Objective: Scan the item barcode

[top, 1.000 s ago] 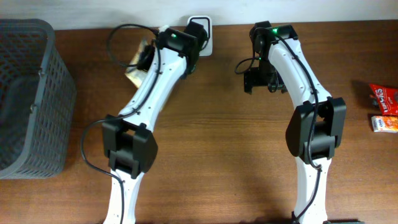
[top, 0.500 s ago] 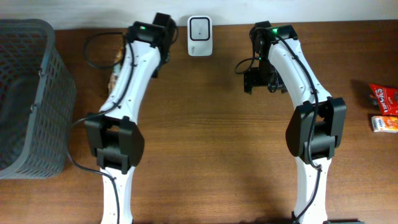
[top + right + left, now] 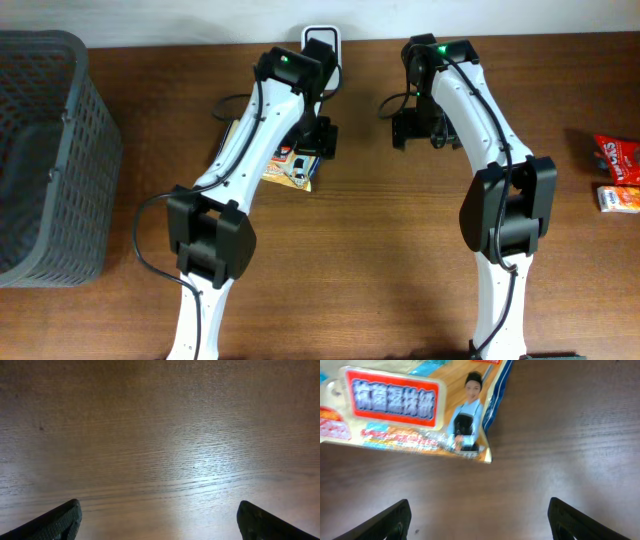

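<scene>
Have left gripper (image 3: 480, 520) released, jaws wide, gripping nothing above the table (image 3: 545, 460). Find snack packet (image 3: 415, 405) lying flat just beyond the fingertips (image 3: 385, 520). Find right gripper (image 3: 160, 522) likewise spread over bare wood. See scanner (image 3: 322, 30) farther back at the far edge, partly under left arm (image 3: 245, 140)

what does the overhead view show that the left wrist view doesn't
Only the overhead shows the gray basket, the white scanner at the far edge, the right gripper, and the red snack packs at the right edge. Only the left wrist shows the food packet print clearly: a red label with characters and a figure in blue. It also shows the left gripper open with nothing between its fingers. Both show that packet lying flat on the wooden table.
</scene>
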`<move>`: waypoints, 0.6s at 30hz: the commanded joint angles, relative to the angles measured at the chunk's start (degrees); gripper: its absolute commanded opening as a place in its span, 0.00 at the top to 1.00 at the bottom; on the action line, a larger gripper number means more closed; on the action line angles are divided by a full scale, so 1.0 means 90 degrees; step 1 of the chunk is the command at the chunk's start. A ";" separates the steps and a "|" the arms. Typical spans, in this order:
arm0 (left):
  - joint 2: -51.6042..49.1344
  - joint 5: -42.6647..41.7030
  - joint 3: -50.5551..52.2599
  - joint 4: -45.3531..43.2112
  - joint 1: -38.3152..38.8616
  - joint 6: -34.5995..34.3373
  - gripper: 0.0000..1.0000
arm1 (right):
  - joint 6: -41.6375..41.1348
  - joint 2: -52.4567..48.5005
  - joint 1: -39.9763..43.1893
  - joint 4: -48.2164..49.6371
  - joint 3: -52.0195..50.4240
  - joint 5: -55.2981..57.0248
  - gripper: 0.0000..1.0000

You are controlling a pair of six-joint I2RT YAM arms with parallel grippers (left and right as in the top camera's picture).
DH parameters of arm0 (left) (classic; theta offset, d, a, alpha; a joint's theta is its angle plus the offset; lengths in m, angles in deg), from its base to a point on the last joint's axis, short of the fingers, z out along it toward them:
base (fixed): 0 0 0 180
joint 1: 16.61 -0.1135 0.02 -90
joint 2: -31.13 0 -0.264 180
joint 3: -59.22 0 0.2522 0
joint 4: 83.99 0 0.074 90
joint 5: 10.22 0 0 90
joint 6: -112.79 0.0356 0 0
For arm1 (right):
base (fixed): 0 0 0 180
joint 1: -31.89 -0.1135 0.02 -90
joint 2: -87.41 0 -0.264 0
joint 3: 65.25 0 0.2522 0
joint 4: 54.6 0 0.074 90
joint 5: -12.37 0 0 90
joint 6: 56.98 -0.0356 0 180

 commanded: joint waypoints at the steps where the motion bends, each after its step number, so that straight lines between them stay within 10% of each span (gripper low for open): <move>1: 0.0338 0.0493 -0.1154 0.0362 -0.0544 0.0143 0.14 | -0.0010 0.0073 0.0051 0.0389 0.0097 0.0107 0.01; 7: 0.0369 0.1129 -0.2217 0.0270 -0.2181 -0.0770 0.01 | -0.0005 0.0073 0.0049 0.1076 0.0097 -0.1761 0.02; 10: 0.0369 0.1037 -0.2217 0.0107 -0.2803 -0.0784 0.01 | 0.2506 0.0066 -0.0202 0.2237 0.0095 -0.4908 0.19; 18: 0.0369 0.0432 -0.2217 0.0143 -0.3378 -0.1234 0.01 | 0.4420 -0.0136 -0.1780 0.3551 0.0087 -0.4095 0.11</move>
